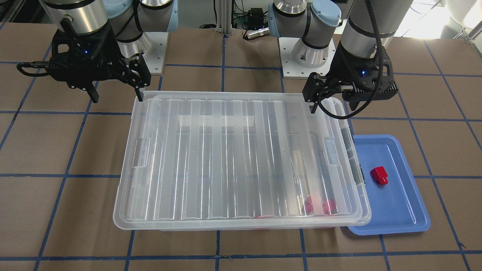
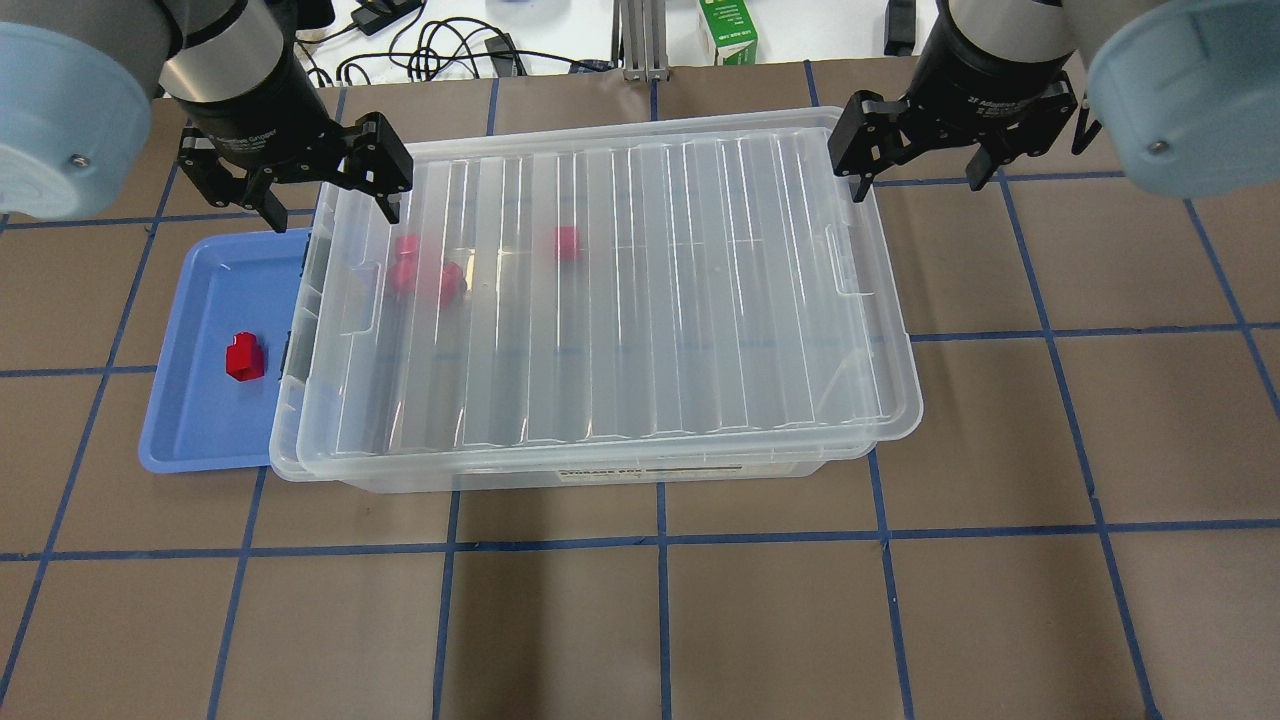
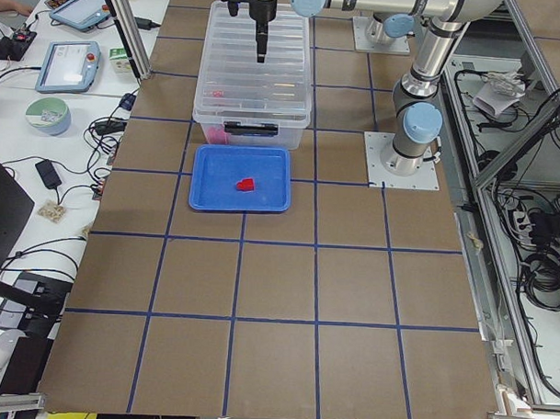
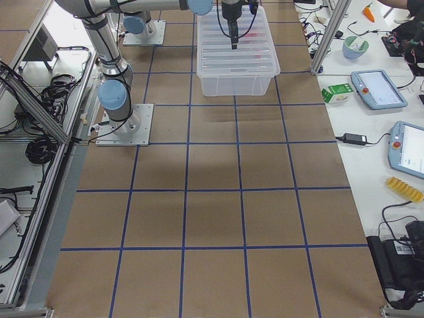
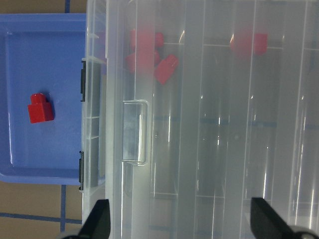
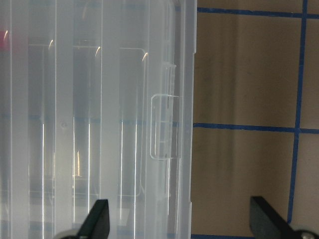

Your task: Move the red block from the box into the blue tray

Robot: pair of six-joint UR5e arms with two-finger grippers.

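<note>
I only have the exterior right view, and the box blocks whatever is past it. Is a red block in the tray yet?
Observer: Yes, one red block lies in the blue tray, which sits beside the box.
Operator: Any left in the box?
Observer: Several other blocks show through the lid, mostly near the tray end.
Operator: And the grippers?
Observer: The left gripper and right gripper are both open and empty, each over one end of the lid.

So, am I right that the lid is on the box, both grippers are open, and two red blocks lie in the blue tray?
Not quite: only one red block lies in the blue tray, as the overhead view shows. The rest holds.
</note>
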